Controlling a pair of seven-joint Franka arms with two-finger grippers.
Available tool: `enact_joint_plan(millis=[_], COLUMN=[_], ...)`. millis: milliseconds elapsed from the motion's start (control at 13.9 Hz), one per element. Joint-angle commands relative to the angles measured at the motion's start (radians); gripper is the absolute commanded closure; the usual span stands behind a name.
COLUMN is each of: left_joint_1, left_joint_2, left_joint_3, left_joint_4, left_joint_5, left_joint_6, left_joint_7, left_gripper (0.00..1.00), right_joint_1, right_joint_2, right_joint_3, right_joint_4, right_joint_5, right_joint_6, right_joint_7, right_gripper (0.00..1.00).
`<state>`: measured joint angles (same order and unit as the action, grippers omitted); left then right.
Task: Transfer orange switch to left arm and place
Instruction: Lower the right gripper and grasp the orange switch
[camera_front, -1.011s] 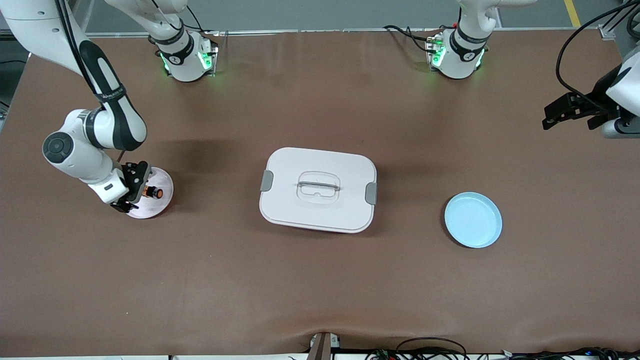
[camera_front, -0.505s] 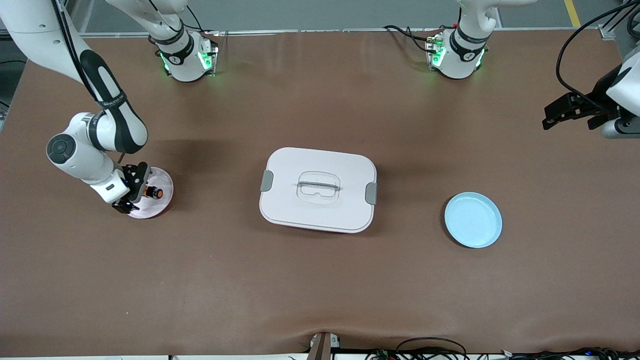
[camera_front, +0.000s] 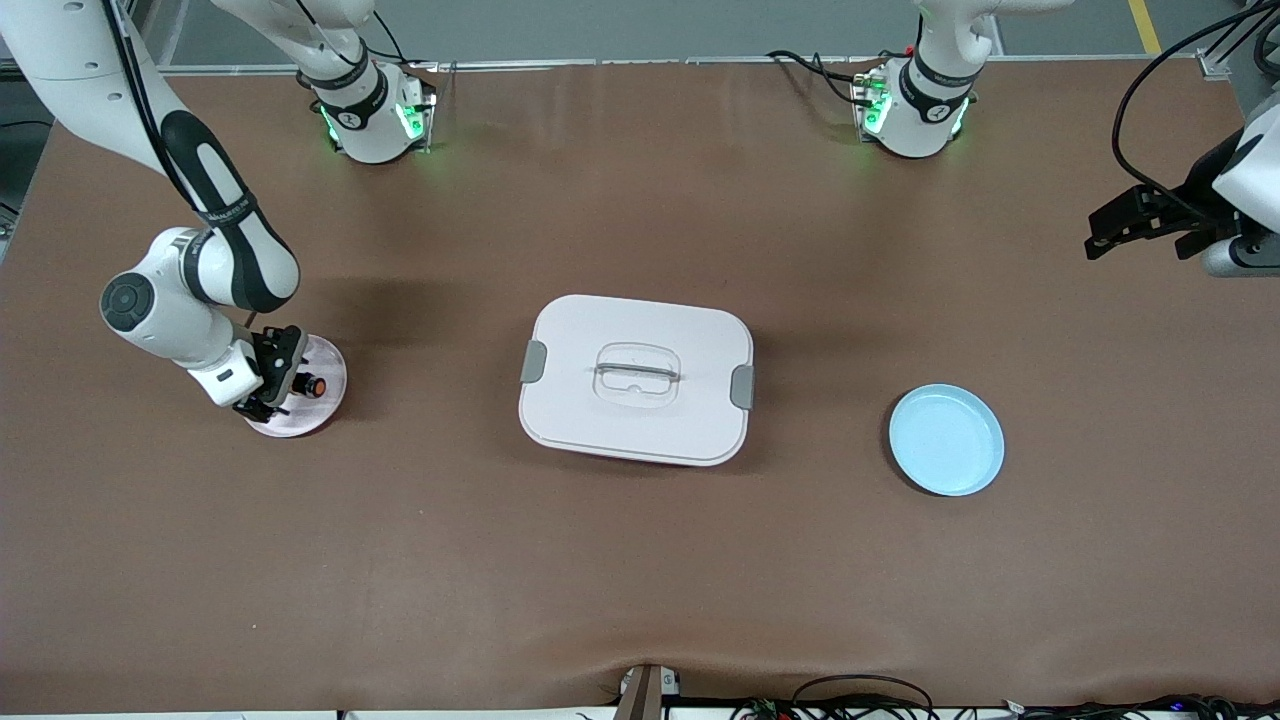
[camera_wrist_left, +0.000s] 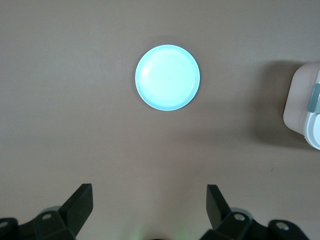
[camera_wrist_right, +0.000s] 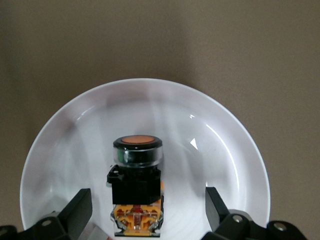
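Observation:
The orange switch (camera_front: 309, 385) (camera_wrist_right: 136, 189) lies on its side in a pale plate (camera_front: 325, 402) (camera_wrist_right: 220, 145) toward the right arm's end of the table. Its black body and orange-topped button show clearly in the right wrist view. My right gripper (camera_front: 273, 386) (camera_wrist_right: 148, 210) is low over that plate and open, with one finger on each side of the switch and a gap on both sides. The white box (camera_front: 636, 378) (camera_wrist_left: 304, 107) with grey clasps stands mid-table. My left gripper (camera_front: 1140, 222) (camera_wrist_left: 148, 205) waits open and empty, high over the left arm's end.
A light blue plate (camera_front: 946, 439) (camera_wrist_left: 167, 77) with nothing in it lies between the box and the left arm's end, a little nearer the front camera than the box. Brown tabletop (camera_front: 640, 580) surrounds everything. Cables (camera_front: 860, 690) run along the front edge.
My right arm has shifted slightly, bringing its open gripper closer around the switch on the plate. The left arm, box and blue plate have not moved.

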<state>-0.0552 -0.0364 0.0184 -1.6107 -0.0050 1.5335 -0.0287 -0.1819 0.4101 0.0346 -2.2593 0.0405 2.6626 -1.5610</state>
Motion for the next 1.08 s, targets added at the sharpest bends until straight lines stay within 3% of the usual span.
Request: enact_joint_plan(millis=[0, 722, 794, 938, 1011], left_joint_1=[0.005, 0.006, 0.005, 0.006, 0.006], left_joint_2=[0.007, 0.009, 0.009, 0.009, 0.009], left_joint_3=[-0.003, -0.003, -0.003, -0.003, -0.003], left_joint_4=[0.022, 0.020, 0.020, 0.020, 0.020], left_joint_5=[0.010, 0.010, 0.010, 0.010, 0.010], left_joint_6=[-0.019, -0.019, -0.019, -0.019, -0.019], left_joint_7=[0.016, 0.016, 0.016, 0.016, 0.018], left_gripper=[0.00, 0.00, 0.00, 0.00, 0.00], right_joint_1=[-0.018, -0.021, -0.021, -0.021, -0.021], right_joint_2=[-0.002, 0.006, 0.004, 0.004, 0.004], right_joint_3=[0.031, 0.033, 0.031, 0.033, 0.033], right_joint_4=[-0.009, -0.009, -0.009, -0.008, -0.008], right_joint_5=[0.024, 0.050, 0.050, 0.050, 0.050], right_joint_6=[0.013, 0.008, 0.008, 0.007, 0.005], right_joint_7=[-0.024, -0.024, -0.025, -0.025, -0.024], right_gripper=[0.00, 0.01, 0.19, 0.72, 0.90])
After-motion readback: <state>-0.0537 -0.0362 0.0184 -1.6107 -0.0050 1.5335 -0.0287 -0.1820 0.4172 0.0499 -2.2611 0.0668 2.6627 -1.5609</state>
